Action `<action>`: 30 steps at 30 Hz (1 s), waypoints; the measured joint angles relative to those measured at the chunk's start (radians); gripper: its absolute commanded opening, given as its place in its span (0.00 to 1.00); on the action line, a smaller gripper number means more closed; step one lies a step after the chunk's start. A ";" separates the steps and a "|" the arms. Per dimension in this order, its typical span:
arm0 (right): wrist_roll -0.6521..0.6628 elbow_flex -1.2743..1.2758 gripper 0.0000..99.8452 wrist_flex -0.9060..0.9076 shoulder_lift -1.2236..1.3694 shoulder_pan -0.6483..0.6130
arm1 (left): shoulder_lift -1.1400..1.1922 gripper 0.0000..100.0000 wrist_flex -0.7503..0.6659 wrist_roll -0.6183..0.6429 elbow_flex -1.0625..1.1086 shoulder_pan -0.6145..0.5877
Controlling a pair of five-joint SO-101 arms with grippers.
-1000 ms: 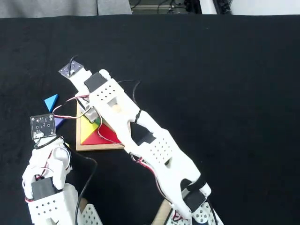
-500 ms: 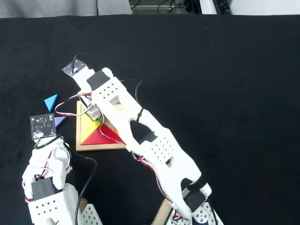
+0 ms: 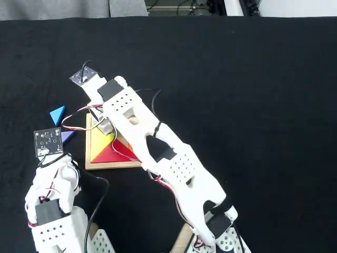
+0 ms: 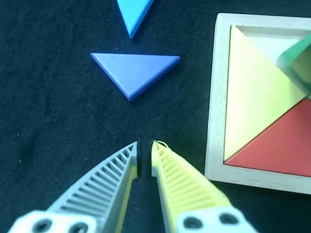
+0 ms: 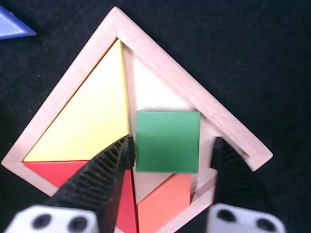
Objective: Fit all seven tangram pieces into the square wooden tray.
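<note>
The square wooden tray (image 5: 194, 92) holds a yellow triangle (image 5: 92, 116), a red triangle (image 4: 282, 150) and an orange piece (image 5: 165, 196). A green square (image 5: 167, 141) lies over the tray's bare part, between the fingers of my open right gripper (image 5: 170, 143). One finger touches its edge and the other stands slightly off. My left gripper (image 4: 145, 145) is shut on nothing, on the cloth beside the tray (image 4: 214, 121). Just beyond its tips lie a blue triangle (image 4: 135, 73) and a light blue triangle (image 4: 133, 14).
In the high view the right arm (image 3: 158, 153) stretches over the tray (image 3: 113, 165) and covers much of it. The light blue triangle (image 3: 58, 114) lies left of the tray. Black cloth extends to the right and far side.
The right arm shifted slightly toward the far right over the tray, then held still. The left arm has not moved.
</note>
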 measured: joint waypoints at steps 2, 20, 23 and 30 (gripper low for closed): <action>0.000 0.000 0.28 0.000 0.000 0.000 | 0.000 0.07 0.000 0.000 0.000 0.000; 0.018 -0.160 0.01 0.121 0.026 0.155 | 0.000 0.07 0.000 0.000 0.000 0.000; 0.018 -0.163 0.01 0.120 0.074 0.153 | 0.000 0.07 0.000 0.000 0.000 0.000; 0.018 -0.187 0.01 0.126 0.098 0.101 | 0.000 0.07 0.000 0.000 0.000 0.000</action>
